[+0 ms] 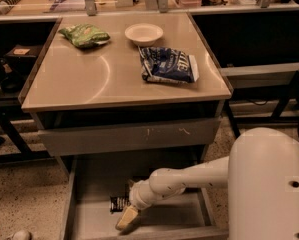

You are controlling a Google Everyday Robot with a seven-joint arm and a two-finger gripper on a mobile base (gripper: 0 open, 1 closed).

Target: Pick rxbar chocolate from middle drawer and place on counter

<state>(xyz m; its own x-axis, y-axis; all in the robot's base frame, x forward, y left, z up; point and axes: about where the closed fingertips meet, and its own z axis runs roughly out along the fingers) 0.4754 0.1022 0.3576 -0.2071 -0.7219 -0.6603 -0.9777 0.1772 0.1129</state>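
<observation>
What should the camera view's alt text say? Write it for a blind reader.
The robot's gripper reaches into the open middle drawer, beside the black rxbar chocolate. On the counter above lie a green bag, a white bowl and a blue-white bag.

I see a glossy tan surface (pixel 104 81) carrying a green bag (pixel 84 35), a blue-and-white bag (pixel 168 65) and a cream bowl (pixel 144 34) — below, my pale yellowish gripper (pixel 127 217) is inside the grey drawer (pixel 91 184), near the black bar (pixel 118 204).

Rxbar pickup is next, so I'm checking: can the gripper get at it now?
Probably yes: the drawer is open, the gripper is inside it just beside the rxbar, nothing between them.
</observation>
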